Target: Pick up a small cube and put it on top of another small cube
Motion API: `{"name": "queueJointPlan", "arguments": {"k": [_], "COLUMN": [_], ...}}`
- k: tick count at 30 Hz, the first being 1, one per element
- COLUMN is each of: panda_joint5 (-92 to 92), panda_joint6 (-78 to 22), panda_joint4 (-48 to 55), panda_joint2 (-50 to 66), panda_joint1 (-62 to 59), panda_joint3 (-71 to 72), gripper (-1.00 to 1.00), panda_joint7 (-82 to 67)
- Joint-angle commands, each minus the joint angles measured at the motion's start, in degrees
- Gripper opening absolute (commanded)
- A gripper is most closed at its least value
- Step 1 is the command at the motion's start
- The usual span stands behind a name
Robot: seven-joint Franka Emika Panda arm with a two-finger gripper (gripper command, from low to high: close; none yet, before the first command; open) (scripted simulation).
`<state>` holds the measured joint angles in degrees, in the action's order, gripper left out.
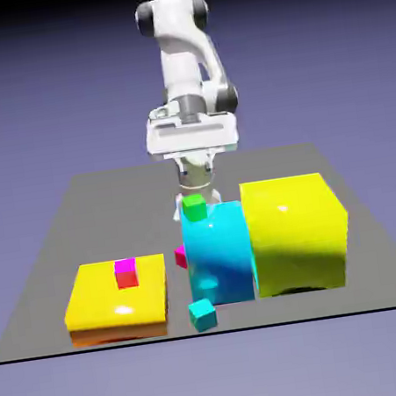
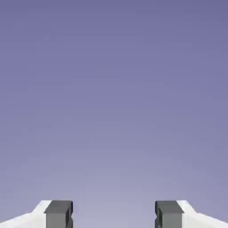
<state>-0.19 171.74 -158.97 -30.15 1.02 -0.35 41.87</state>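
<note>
While tool (image 2: 113,216) gapes wide, apparently empty, touching nothing

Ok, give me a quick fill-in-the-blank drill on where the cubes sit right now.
1. The tiny teal cube lies on the table in front of the big ____ block.
2. The tiny green cube sits on top of the ____ block.
3. On the flat yellow block, a magenta cube sits on a ____ cube.
4. The end effector holds ____.

Missing words: cyan; cyan; red; nothing

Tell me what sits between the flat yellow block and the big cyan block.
In the exterior view, a tiny magenta cube lies between the flat yellow block and the big cyan block, right against the cyan block's side. The remaining gap is bare table.
</note>
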Motion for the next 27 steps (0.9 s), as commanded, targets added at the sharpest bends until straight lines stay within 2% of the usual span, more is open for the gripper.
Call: {"name": "queueJointPlan", "arguments": {"k": [1, 27], "panda_joint5": [-0.16, -4.32], "panda_joint6": [-1.88, -50.80], "panda_joint4": [1.68, 45.37], "panda_joint2": [2.08, 56.07], "panda_joint1": [0.27, 7.40], "panda_joint3": [-0.29, -7.88], "gripper": [0.00, 0.00], "panda_joint7": [-0.49, -13.21]}}
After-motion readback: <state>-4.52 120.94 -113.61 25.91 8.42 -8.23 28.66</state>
